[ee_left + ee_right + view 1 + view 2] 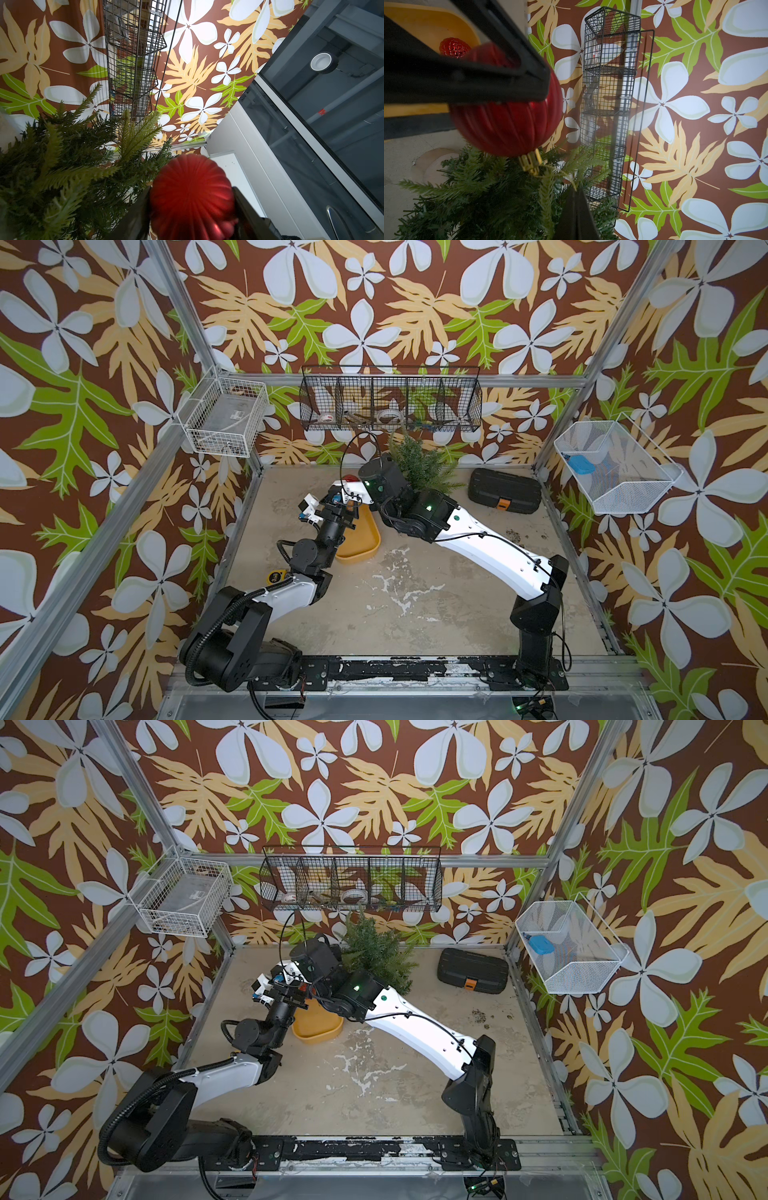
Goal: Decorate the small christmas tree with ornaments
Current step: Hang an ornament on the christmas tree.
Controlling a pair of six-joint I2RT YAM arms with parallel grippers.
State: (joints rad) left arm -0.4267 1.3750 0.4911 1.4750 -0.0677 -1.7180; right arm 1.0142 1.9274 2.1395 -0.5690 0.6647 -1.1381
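Left end effector grasps the blurred ribbed ornament; right end effector clenched, only partly seen

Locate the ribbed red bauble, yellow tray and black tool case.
ribbed red bauble (192, 193): left wrist view, middle of its body.
yellow tray (355, 559): in a top view, near rim.
black tool case (505, 489): in a top view, lid.

Ribbed bauble: between the left gripper fingers.
Tree: touching the bauble's cap, on either side of the right gripper fingertips.
Lattice bauble: in the tray, on the far side of the left fingers from the tree.
Wire basket: beyond both grippers' fingertips, past the tree.
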